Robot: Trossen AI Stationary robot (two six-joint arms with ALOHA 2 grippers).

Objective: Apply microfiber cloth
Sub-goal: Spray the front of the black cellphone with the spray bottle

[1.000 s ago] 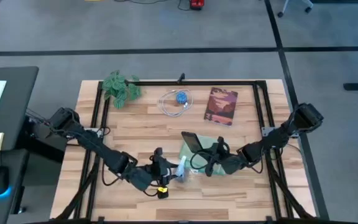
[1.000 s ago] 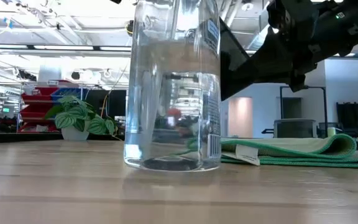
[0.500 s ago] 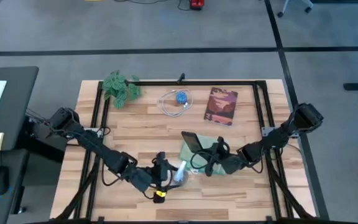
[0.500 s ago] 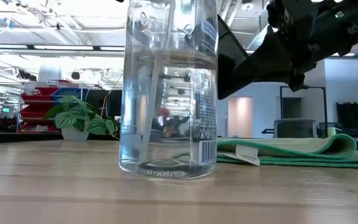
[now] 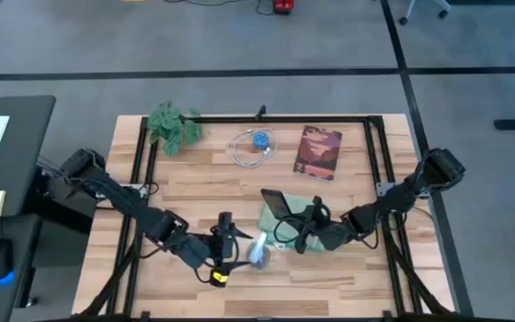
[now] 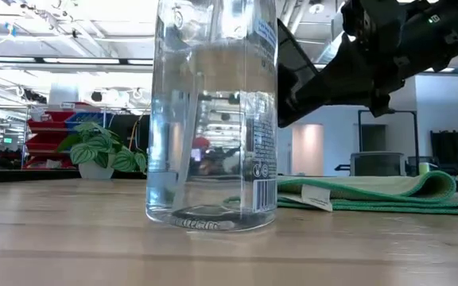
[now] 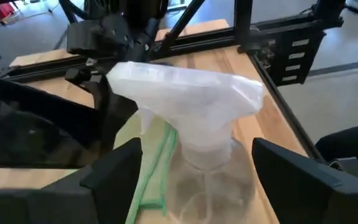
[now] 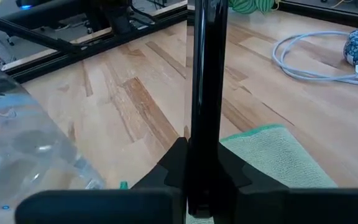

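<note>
High view, left hand [image 5: 237,249] spread open, drawn back from spray bottle [image 5: 259,250], right hand [image 5: 304,231] clenching phone [image 5: 276,204].

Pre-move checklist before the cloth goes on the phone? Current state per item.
1. Black phone gripped: ok, the right end effector is shut on it, holding it on edge.
2. Microfiber cloth within reach: ok, it lies on the table below the phone.
3. Cloth held: not ok, neither end effector has it.
4. Spray bottle upright: ok, standing on the table.
5. Left end effector free: ok, its open fingers are drawn back from the bottle.
</note>
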